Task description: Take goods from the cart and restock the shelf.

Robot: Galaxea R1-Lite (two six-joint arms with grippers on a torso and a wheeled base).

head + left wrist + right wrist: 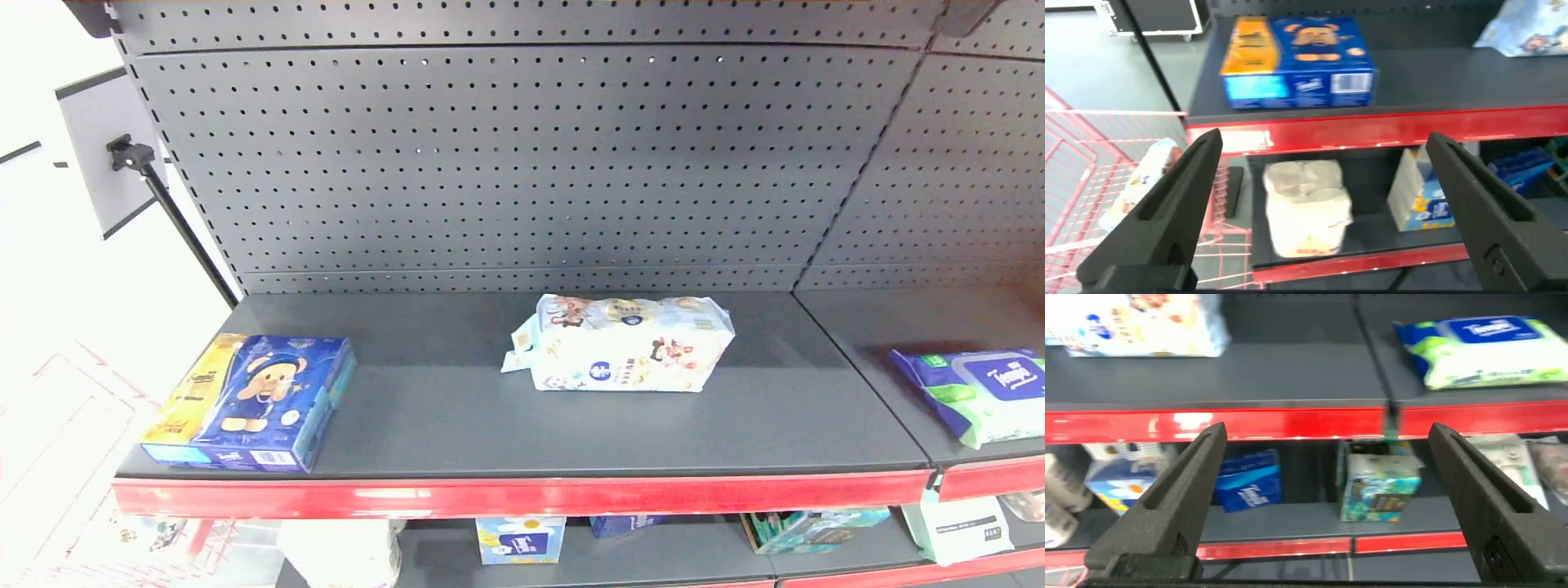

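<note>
A dark grey shelf (pixel 457 408) with a pegboard back panel (pixel 490 163) and a red price rail (pixel 522 494) fills the scene. On it lie three goods, well apart: a blue box (pixel 253 400) printed with a cartoon bear and a yellow side panel, at the left front corner, with a barcode on its front face; a pale soft pack (pixel 624 343) with small cartoon figures, mid-shelf; and a blue-and-green wipes pack (pixel 980 392) with a flip-lid label, on the next bay to the right. The red wire cart (pixel 1094 188) stands left of the shelf with a pale package (pixel 1139 180) inside. The left gripper (pixel 1323 139) and the right gripper (pixel 1327 429) both hang before the rail, fingers spread wide, holding nothing. Below sit a white roll pack (pixel 1306 204) and a teal box (pixel 1380 486).
</note>
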